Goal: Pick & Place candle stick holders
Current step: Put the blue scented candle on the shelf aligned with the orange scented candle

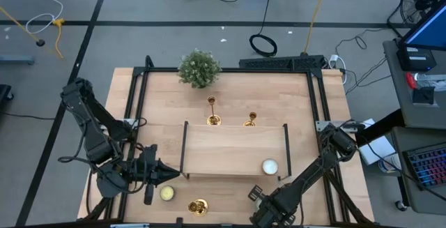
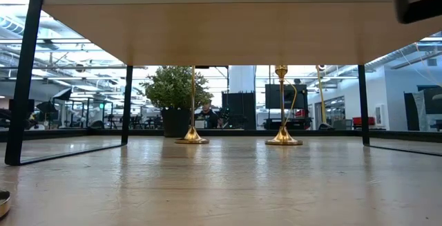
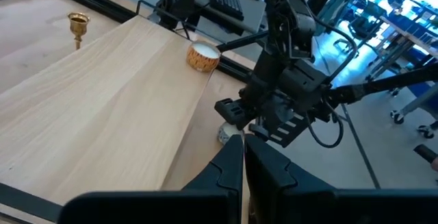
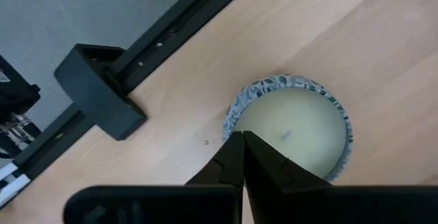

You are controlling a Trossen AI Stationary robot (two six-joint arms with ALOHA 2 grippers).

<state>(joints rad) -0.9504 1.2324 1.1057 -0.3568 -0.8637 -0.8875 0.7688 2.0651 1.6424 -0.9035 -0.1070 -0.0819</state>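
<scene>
Gold metal candle stick holders: two upright on bench [image 1: 139,102] behind raised wooden shelf [image 1: 233,151], one [image 1: 213,113] near bushy plant [image 1: 199,67], other [image 1: 250,120] just beside it toward right. Third holder [image 1: 198,206] at bench front edge, near yellow candle [image 1: 167,194]. White candle [image 1: 270,166] on shelf, right end. Left gripper [image 1: 169,174] at shelf front-left corner, fingers [image 3: 226,164] clenched, holding nothing. Right gripper [image 4: 242,142] at front right of bench, over patterned-rim candle [image 4: 291,125], fingers pressed together, empty.
</scene>
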